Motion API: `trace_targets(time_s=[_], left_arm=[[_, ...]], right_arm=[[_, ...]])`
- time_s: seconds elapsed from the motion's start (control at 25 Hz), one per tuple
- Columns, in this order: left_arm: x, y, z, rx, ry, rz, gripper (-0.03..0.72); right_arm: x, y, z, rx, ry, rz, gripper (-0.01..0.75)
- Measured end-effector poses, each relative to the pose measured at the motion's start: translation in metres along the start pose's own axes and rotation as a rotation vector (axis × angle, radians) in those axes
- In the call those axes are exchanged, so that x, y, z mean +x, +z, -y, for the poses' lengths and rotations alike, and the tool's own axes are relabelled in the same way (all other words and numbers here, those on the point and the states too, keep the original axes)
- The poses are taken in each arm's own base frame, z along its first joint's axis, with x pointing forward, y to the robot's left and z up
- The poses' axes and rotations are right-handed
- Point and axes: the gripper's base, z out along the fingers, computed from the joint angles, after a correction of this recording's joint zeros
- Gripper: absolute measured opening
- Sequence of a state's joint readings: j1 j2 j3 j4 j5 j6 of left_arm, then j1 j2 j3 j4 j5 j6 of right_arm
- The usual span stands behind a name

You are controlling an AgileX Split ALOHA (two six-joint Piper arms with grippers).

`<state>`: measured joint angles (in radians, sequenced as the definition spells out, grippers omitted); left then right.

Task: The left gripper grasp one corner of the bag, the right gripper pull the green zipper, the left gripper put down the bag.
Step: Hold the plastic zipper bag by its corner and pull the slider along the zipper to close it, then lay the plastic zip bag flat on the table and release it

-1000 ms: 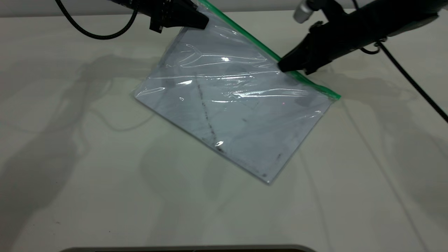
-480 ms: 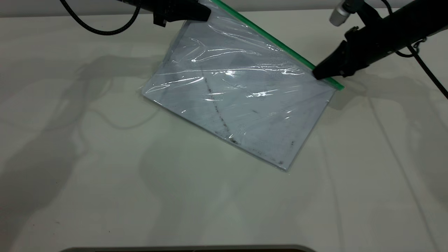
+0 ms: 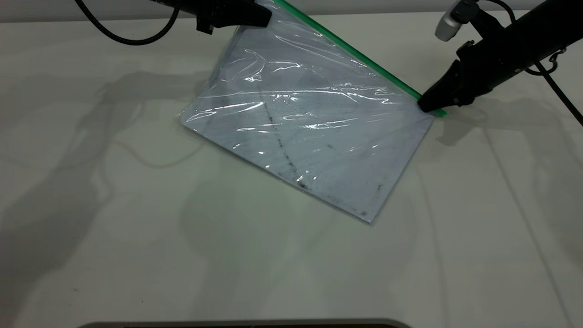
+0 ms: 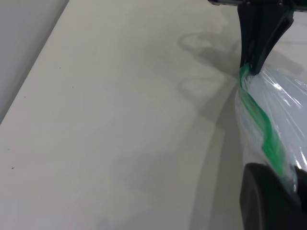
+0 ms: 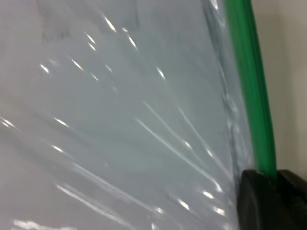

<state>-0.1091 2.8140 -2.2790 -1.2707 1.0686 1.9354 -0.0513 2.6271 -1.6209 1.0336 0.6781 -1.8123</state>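
Note:
The bag (image 3: 309, 136) is a clear flat pouch with a white sheet and a dark diagonal smudge line; it hangs tilted, its near edge on the table. My left gripper (image 3: 264, 20) is shut on the bag's far upper corner, seen close in the left wrist view (image 4: 288, 177). The green zipper (image 3: 360, 57) runs along the raised long edge. My right gripper (image 3: 426, 105) is shut on the zipper at its right end, close to the bag's right corner. In the right wrist view my jaws (image 5: 274, 179) pinch the green strip (image 5: 249, 81); the slider tab is hidden between them.
The white table (image 3: 136, 228) lies around the bag. A dark rounded edge (image 3: 246, 323) shows at the bottom of the exterior view. Black cables hang from both arms, one at the upper left (image 3: 127, 38) and one at the right (image 3: 565, 102).
My right gripper has slid along the green zipper from about the middle to the right end. The bag has shifted and lifted slightly; the left gripper keeps its hold.

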Motion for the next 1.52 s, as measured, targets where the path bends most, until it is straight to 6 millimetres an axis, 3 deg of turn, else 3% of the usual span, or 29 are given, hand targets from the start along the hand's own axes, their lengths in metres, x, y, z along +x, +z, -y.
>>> trace_targets(time_s=[0.56, 1.04, 1.16, 1.28, 1.4, 1.52], left_arm=[[0.000, 0.000, 0.000, 0.001, 0.001, 0.000, 0.051], [0.000, -0.004, -0.001, -0.008, -0.006, 0.008, 0.051], [0.002, -0.010, -0.005, -0.028, -0.018, -0.002, 0.051], [0.006, -0.015, -0.007, -0.038, -0.030, -0.043, 0.051], [0.008, -0.012, -0.004, -0.019, -0.070, -0.090, 0.051], [0.009, -0.005, 0.000, 0.000, -0.132, -0.140, 0.051]], right_arm=[[0.008, -0.008, -0.001, -0.058, 0.034, -0.066, 0.034], [-0.012, -0.032, 0.001, -0.030, 0.008, -0.054, 0.059], [-0.009, -0.033, 0.005, -0.006, 0.023, -0.047, 0.156], [-0.011, -0.035, 0.006, -0.003, 0.038, -0.001, 0.340], [-0.030, -0.040, -0.003, -0.055, 0.023, 0.079, 0.515], [-0.057, -0.058, -0.016, -0.128, -0.021, 0.146, 0.575]])
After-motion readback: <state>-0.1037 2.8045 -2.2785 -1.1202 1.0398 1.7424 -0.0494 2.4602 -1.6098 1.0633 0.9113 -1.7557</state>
